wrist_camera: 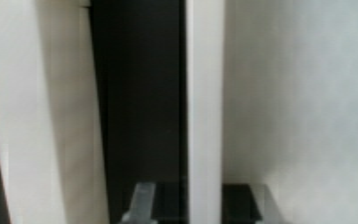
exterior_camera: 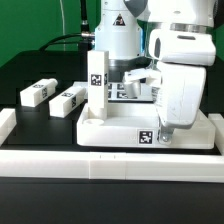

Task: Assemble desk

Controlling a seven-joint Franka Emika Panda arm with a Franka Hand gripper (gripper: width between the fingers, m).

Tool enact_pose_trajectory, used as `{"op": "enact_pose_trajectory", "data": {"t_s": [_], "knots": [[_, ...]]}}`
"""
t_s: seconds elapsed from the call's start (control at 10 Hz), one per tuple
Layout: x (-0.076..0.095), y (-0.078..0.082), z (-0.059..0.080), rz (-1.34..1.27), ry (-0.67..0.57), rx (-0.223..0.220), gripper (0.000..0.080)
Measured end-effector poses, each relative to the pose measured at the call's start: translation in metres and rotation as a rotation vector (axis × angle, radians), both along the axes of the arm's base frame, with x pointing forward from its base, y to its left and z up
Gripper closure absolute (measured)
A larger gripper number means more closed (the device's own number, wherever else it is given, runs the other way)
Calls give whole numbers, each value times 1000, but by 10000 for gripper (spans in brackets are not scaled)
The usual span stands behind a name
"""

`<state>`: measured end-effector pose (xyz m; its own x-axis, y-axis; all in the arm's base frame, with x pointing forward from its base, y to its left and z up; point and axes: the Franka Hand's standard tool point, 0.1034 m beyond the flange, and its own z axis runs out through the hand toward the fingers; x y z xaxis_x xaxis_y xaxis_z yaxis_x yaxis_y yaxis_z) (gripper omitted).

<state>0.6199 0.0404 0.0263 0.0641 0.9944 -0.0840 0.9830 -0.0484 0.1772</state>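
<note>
Desk assembly, leg-fitting stage. The tray-like desk top lies flat on the black tabletop, just behind the long border rail. One upright leg stands at its far corner on the exterior view's left. Two loose legs lie side by side on the tabletop, apart from the top on the exterior view's left. The claw reaches down just right of the front wall's tag in the exterior view, its jaws closed on the top's thin front wall. In the wrist view the claw straddles the top's thin white wall, beside a dark gap. Judged from this layout, one leg is seated and the claw appears to be steadying or nudging the top. The next move calls for opening the jaws, lifting clear and fetching a loose leg for an empty socket. Markings: black-and-white square tags appear on each leg and on the front wall tag of the top. No brand or legible writing is visible.
</note>
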Motion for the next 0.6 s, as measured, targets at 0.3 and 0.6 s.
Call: {"op": "enact_pose_trajectory", "data": {"t_s": [0.3, 0.6], "knots": [[15, 8, -1, 10, 6, -3, 732], [23, 12, 0, 0, 20, -5, 732]]}}
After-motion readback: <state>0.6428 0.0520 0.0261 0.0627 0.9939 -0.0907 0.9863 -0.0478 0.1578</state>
